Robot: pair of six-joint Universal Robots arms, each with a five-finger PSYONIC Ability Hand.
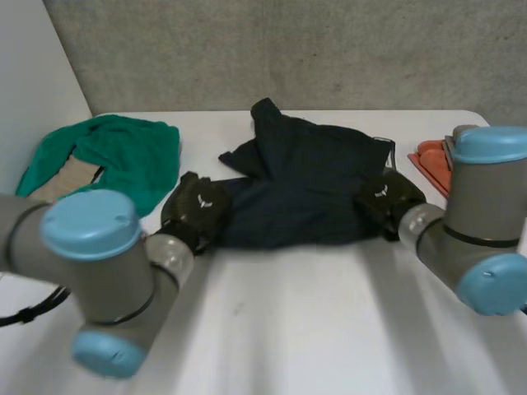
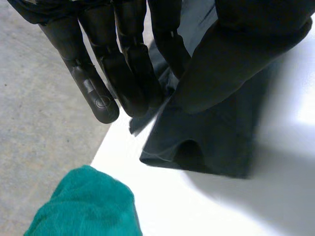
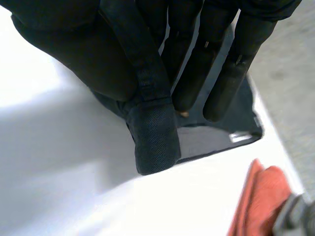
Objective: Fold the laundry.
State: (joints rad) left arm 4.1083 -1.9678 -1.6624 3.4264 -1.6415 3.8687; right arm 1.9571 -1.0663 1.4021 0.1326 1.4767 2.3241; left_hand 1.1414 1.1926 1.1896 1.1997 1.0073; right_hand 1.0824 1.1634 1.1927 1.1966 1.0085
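We saw the left robot hand (image 1: 196, 210) and right robot hand (image 1: 387, 197) at opposite edges of the dark garment (image 1: 305, 181).

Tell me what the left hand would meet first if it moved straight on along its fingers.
Probably the dark cloth it pinches; depth is unclear.

We see a white table (image 1: 288, 329) with a rounded corner at 2 o'clock. Past its far edge, at 12 o'clock, we see a grey, speckled wall (image 1: 288, 49). At 10 o'clock stands a plain pale wall (image 1: 33, 66). Soft light shines on the tabletop.
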